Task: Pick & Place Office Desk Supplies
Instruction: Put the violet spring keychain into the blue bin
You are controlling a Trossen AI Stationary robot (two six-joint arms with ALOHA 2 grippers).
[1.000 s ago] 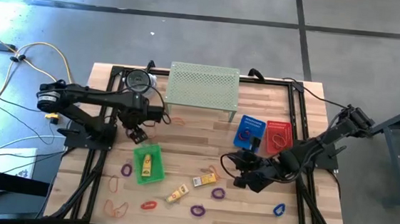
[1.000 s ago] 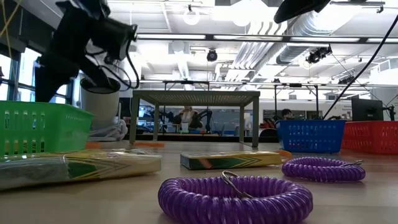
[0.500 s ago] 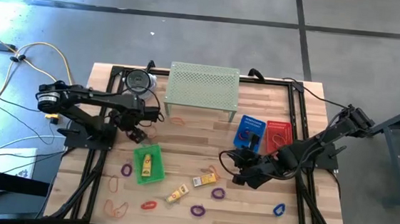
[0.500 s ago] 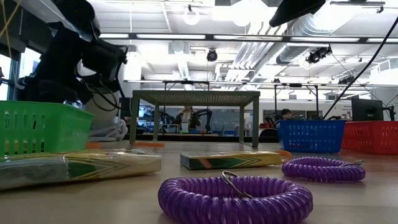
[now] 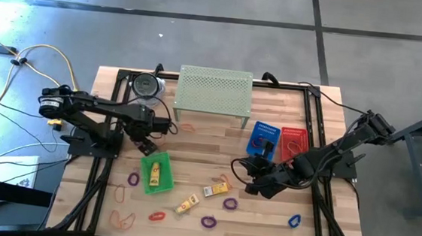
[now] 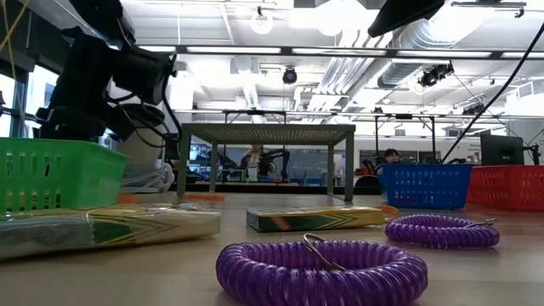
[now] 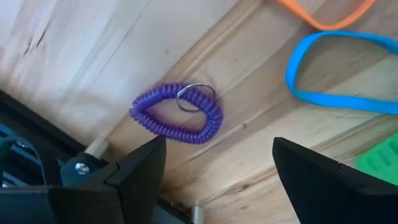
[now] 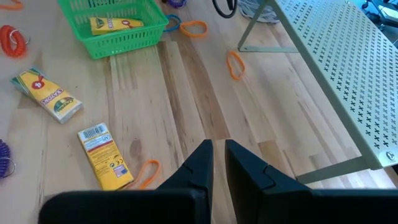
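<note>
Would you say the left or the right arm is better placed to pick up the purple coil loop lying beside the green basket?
Probably the left. The left gripper is open and hangs directly over the purple coil loop near the green basket, with nothing between its fingers. The right gripper is shut and sits across the table near the blue basket.

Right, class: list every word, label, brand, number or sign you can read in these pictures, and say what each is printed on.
Nothing can be read with certainty.
Yellow packet with barcode: a barcode and small print, too small to read.
Yellow packet beside it: a dark logo band, lettering too blurred to read.
Yellow packet in the green basket: the same kind of logo, unreadable.
Packets in the low view: no legible text.
</note>
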